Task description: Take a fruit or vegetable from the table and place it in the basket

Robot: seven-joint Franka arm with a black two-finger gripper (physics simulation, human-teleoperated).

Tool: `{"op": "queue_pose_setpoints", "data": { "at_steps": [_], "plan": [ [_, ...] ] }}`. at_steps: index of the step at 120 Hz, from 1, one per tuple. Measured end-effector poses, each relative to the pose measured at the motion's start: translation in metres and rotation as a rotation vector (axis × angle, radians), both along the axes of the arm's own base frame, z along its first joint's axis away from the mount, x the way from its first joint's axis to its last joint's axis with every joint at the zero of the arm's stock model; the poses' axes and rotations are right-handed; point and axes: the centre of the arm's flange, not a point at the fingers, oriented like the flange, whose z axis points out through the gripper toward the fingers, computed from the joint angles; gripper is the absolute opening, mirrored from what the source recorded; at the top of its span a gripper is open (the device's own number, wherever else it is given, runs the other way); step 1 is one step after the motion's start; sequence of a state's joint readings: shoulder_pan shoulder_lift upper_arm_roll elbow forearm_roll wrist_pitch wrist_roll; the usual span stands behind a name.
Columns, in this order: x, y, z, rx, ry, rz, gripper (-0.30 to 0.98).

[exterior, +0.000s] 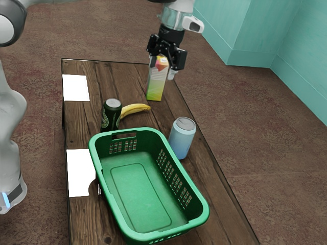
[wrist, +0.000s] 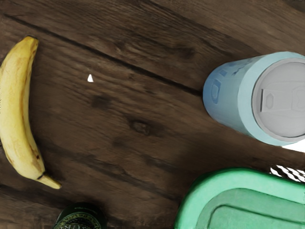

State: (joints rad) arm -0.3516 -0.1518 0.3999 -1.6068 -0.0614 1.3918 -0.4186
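You have a dark wooden table (exterior: pixel 82 122) of knotted planks. On it, you can see an upright green basket (exterior: pixel 140 196), with a blue can (exterior: pixel 182 138) standing near its rim. A yellow banana (exterior: pixel 135 109) lies just beside a dark green can (exterior: pixel 111 116); your patterned carton (exterior: pixel 156 84) stands upright beyond them, toward the exterior view's top.

Readable words: none. Dark green can (exterior: pixel 110 116), eleven o'clock from the basket (exterior: pixel 144 236): pale round emblem with lettering, too small to read. Blue can (exterior: pixel 181 143), one o'clock from the basket: side marking, one character resembling a D, uncertain. Carton (exterior: pixel 157 87), twelve o'clock: printed front, unreadable.
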Motion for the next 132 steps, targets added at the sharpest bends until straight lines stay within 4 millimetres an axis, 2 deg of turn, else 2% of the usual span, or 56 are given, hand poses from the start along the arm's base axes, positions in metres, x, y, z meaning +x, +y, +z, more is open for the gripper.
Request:
{"op": "queue_pose_setpoints", "data": {
  "at_steps": [19, 27, 40, 51, 62, 66, 70, 76, 81, 85, 94, 105, 121, 132],
  "plan": [
    [0.007, 0.003, 0.009, 0.007, -0.004, 0.124, 0.69],
    [0.013, 0.029, 0.003, 0.014, 0.008, 0.217, 0.69],
    [0.032, 0.058, -0.023, 0.036, 0.064, 0.359, 0.69],
    [0.025, 0.076, -0.018, 0.03, 0.059, 0.459, 0.69],
    [0.018, 0.113, -0.023, 0.034, 0.079, 0.591, 0.69],
    [0.007, 0.124, -0.024, 0.021, 0.086, 0.627, 0.69],
    [-0.019, 0.124, -0.026, 0.006, 0.083, 0.642, 0.69],
    [-0.047, 0.108, -0.031, 0.009, 0.067, 0.645, 0.69],
    [-0.06, 0.103, -0.036, 0.022, 0.055, 0.67, 0.69],
    [-0.065, 0.099, -0.051, 0.032, 0.064, 0.69, 0.69],
    [-0.07, 0.095, -0.089, 0.05, 0.089, 0.733, 0.69],
    [-0.066, 0.102, -0.115, 0.07, 0.096, 0.789, 0.69],
    [-0.06, 0.108, -0.122, 0.075, 0.062, 0.766, 0.69],
    [-0.071, 0.098, -0.133, 0.093, 0.037, 0.717, 0.69]
  ]
}}
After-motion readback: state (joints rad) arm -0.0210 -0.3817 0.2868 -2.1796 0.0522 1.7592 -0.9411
